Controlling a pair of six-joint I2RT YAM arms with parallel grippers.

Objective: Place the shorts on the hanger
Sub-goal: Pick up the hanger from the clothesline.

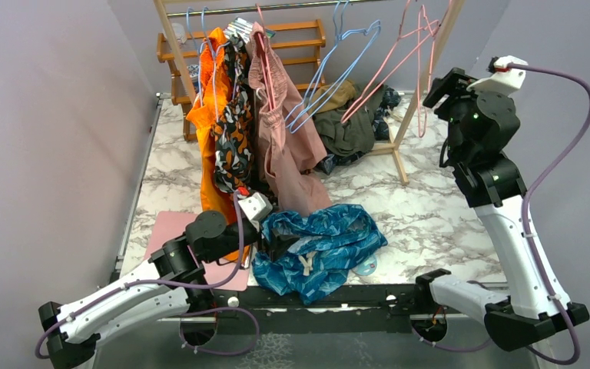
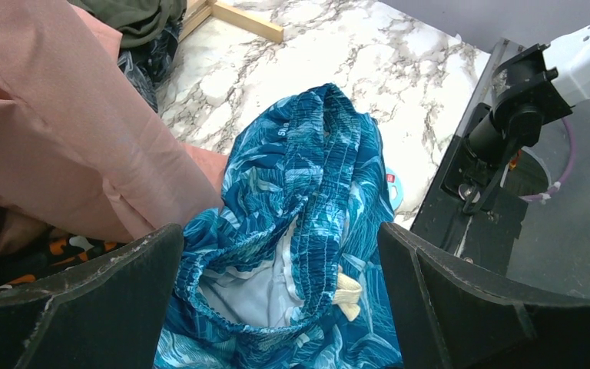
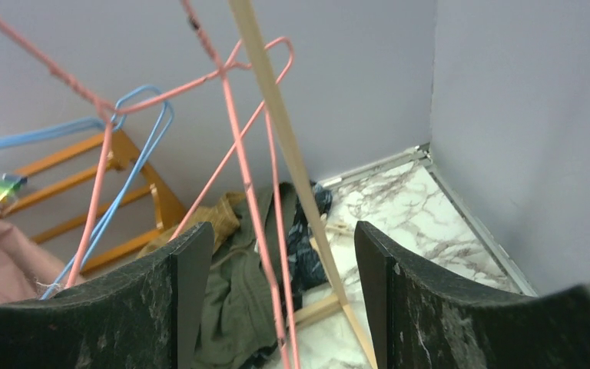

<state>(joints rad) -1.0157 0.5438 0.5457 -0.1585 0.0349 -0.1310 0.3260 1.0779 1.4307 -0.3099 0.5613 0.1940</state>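
The teal leaf-print shorts (image 1: 319,250) lie crumpled on the marble table near the front edge. My left gripper (image 1: 280,240) is open at their left end. In the left wrist view the elastic waistband (image 2: 307,200) and white drawstring (image 2: 347,296) lie between my open gripper (image 2: 280,300) fingers, not pinched. My right gripper (image 1: 435,91) is raised at the back right beside the pink hanger (image 1: 422,54) that hangs on the rack. In the right wrist view the hanger's thin wires (image 3: 273,254) run between my open gripper (image 3: 284,300) fingers, untouched.
Dusty-pink shorts (image 1: 280,131) and orange-black garments (image 1: 227,131) hang at the rack's left. Light blue hangers (image 1: 330,77) hang mid-rail. An olive clothes pile (image 1: 349,127) lies behind. The rack's wooden leg (image 1: 399,146) (image 3: 292,161) stands close to the right gripper. A pink mat (image 1: 177,231) lies front left.
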